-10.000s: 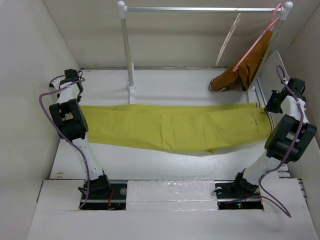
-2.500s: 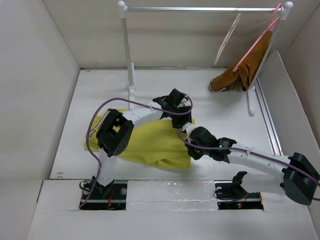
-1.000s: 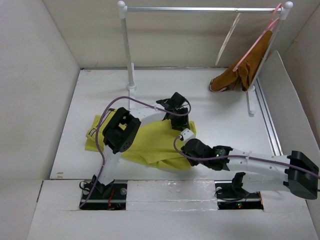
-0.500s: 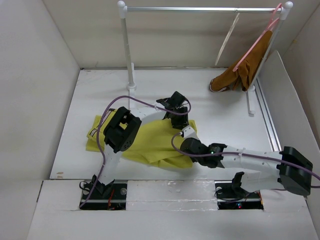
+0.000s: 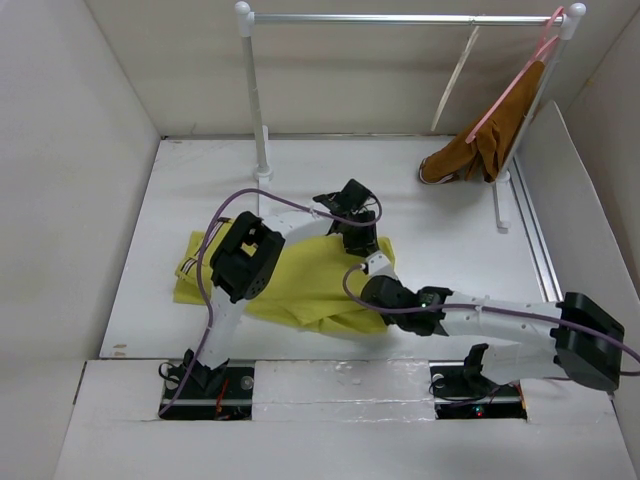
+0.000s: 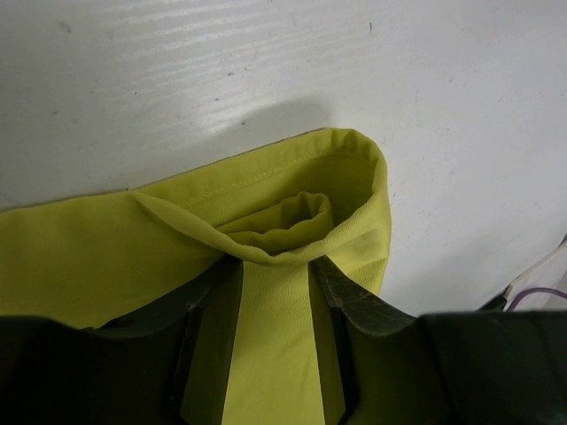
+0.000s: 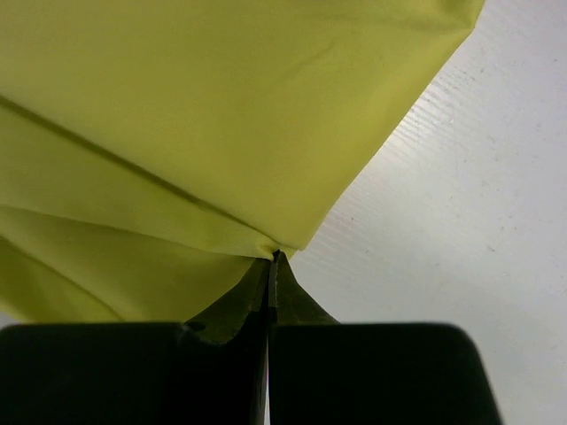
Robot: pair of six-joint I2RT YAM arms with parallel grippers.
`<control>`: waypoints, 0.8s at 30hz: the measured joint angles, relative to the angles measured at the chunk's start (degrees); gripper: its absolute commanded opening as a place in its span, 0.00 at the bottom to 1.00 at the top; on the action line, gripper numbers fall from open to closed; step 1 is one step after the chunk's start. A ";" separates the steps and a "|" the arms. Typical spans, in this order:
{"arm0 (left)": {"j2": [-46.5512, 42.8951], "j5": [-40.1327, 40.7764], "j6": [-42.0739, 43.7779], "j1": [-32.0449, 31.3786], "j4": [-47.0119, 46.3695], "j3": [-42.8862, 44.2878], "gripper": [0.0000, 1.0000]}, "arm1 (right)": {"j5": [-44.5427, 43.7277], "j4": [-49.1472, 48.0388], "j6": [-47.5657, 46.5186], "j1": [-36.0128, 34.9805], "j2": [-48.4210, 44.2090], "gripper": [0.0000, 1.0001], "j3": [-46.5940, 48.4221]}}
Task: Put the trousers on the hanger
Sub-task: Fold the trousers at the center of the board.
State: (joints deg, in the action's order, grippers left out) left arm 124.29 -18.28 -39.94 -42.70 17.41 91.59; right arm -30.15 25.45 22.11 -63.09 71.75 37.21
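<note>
The yellow-green trousers (image 5: 300,285) lie folded in a heap on the white floor, left of centre; their waistband is hidden. My left gripper (image 5: 358,240) sits at the heap's far right corner. In the left wrist view its fingers (image 6: 275,266) hold a strip of the trousers (image 6: 275,345), with a rolled fold over the tips. My right gripper (image 5: 373,264) is just in front of it, shut on a pinched edge of the trousers (image 7: 221,106) in the right wrist view (image 7: 273,257). The cream-white hanger (image 5: 455,80) hangs on the rail at the back right.
A metal rail (image 5: 400,18) on two white posts spans the back. A pink hanger (image 5: 510,85) carries a rust-brown garment (image 5: 480,150) at the right post. Walls close in on the left, the back and the right. Purple cables loop over both arms.
Since ten seconds ago the trousers went from stretched across the floor to folded in a heap at the left. In the last second both grippers barely shifted, still holding cloth.
</note>
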 measured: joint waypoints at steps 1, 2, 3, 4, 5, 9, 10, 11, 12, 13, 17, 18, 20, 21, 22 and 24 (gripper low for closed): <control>0.50 -0.22 -0.09 0.17 0.35 0.72 0.33 | 0.61 -0.13 -0.04 -0.07 -0.94 0.00 -0.66; 0.90 -0.46 -0.20 0.35 0.57 1.29 0.33 | 1.31 -0.35 0.00 -0.28 -2.16 0.00 -1.60; 1.22 -0.72 -0.28 0.46 0.76 1.84 0.33 | 2.01 -0.50 0.04 -0.74 -3.50 0.00 -2.71; 1.51 -0.94 -0.42 0.59 1.01 2.23 0.33 | 2.86 -0.48 0.17 -1.49 -5.05 0.00 -4.07; 1.70 -1.07 -0.46 0.70 1.16 2.56 0.33 | 4.02 -0.46 0.26 -2.12 -6.45 0.00 -5.29; 2.58 -1.55 -0.68 0.87 1.88 3.93 0.33 | 8.11 0.31 0.72 -4.04 -11.06 0.00 -8.50; 2.80 -1.62 -0.68 0.87 2.16 4.28 0.33 | 8.57 0.72 0.81 -4.09 -12.11 0.00 -8.68; 3.06 -1.68 -0.66 0.87 2.51 4.70 0.33 | 9.03 1.16 0.83 -4.09 -13.14 0.00 -8.70; 3.23 -1.77 -0.66 0.87 2.86 5.09 0.33 | 9.46 1.49 0.81 -4.09 -14.14 0.00 -8.70; 3.39 -1.84 -0.66 0.90 3.15 5.38 0.33 | 9.81 1.79 0.83 -4.09 -15.08 0.00 -8.72; 3.80 -2.01 -0.63 0.96 3.85 6.05 0.33 | 11.19 2.43 0.83 -4.09 -16.85 0.00 -8.94; 3.80 -2.16 -0.63 1.03 3.87 6.05 0.33 | 11.50 2.32 0.83 -4.09 -16.85 0.00 -9.14; 3.80 -2.36 -0.63 1.09 3.91 6.05 0.34 | 12.28 1.64 0.83 -4.09 -16.57 0.00 -9.88; 3.80 -2.45 -0.61 1.09 3.91 6.05 0.34 | 12.61 1.33 0.85 -4.09 -16.17 0.09 -10.23; 3.80 -2.58 -0.57 1.09 3.93 6.05 0.35 | 12.83 1.14 0.98 -4.09 -15.72 0.17 -10.45; 3.76 -2.47 -0.37 1.18 3.43 6.05 0.42 | 15.13 2.97 1.49 -4.33 -14.95 0.41 -10.34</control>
State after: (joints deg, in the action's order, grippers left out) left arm 128.05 -20.75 -40.32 -41.52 20.84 97.65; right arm -15.03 28.42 23.59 -67.42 56.80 26.87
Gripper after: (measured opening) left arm 0.362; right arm 0.183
